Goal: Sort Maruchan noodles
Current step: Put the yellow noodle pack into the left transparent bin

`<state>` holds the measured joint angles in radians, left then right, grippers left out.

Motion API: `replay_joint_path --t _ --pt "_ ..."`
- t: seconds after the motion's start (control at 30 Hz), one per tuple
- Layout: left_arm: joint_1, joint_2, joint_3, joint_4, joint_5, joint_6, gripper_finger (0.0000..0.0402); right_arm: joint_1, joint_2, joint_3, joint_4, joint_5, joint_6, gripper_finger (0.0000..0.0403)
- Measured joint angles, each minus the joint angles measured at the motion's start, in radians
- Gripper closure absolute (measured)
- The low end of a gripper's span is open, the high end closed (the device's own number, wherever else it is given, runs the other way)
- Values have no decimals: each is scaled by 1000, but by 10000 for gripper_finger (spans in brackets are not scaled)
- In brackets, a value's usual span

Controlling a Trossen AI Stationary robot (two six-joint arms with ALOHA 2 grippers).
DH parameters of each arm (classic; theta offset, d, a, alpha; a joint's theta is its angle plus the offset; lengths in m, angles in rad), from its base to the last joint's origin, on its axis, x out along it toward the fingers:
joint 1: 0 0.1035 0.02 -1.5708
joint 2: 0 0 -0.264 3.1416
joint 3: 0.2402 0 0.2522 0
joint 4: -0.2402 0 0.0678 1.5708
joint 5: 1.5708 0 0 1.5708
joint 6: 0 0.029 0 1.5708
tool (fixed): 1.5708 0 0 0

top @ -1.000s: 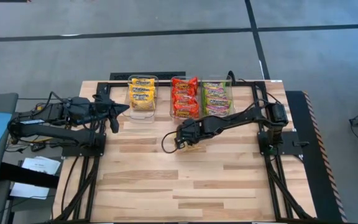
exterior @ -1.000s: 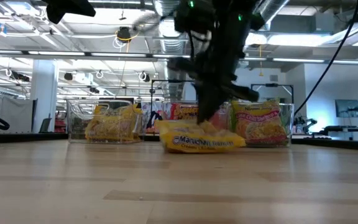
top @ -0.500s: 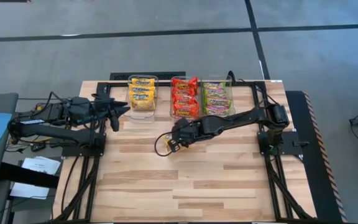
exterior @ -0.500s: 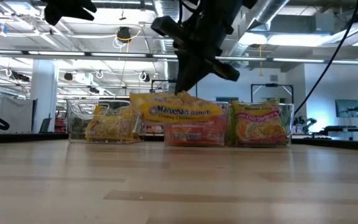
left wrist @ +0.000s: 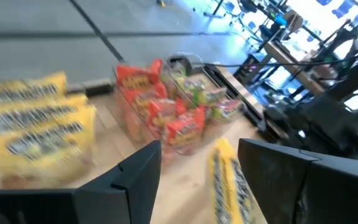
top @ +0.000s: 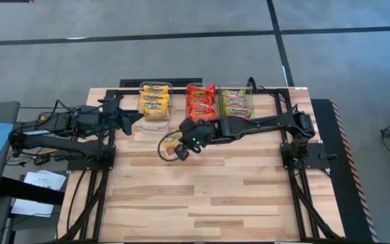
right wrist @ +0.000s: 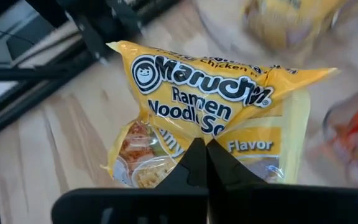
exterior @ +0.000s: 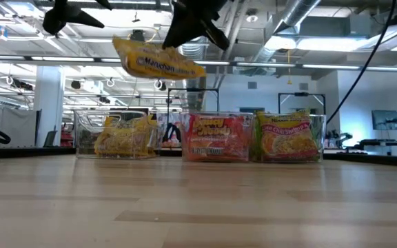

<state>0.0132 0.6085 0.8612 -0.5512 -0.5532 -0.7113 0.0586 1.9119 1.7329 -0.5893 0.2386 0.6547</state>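
The right end effector (top: 179, 146) was pinched tight on one edge of a yellow noodle packet (right wrist: 210, 118) and held it up in the air, above the tabletop (top: 215, 196) and just in front of the three clear bins (exterior: 216, 141) along the far edge. The yellow, red and green packets (top: 202, 105) lay sorted in those bins. The left end effector (left wrist: 197, 165) hung near the yellow bin at the far left, with its fingers half open and nothing in them.
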Motion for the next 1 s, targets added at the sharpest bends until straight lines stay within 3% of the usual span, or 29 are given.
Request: replay_joint_path --t 0.4,0.7,1.0 --pt "11 99 -1 95 97 -107 198 -71 0 90 -3 2 -239 400" --pt "158 181 -1 94 326 -132 198 -80 -2 119 -2 -3 -391 400" --pt "264 246 -1 148 509 -132 198 -89 -2 119 -9 -31 -432 400"
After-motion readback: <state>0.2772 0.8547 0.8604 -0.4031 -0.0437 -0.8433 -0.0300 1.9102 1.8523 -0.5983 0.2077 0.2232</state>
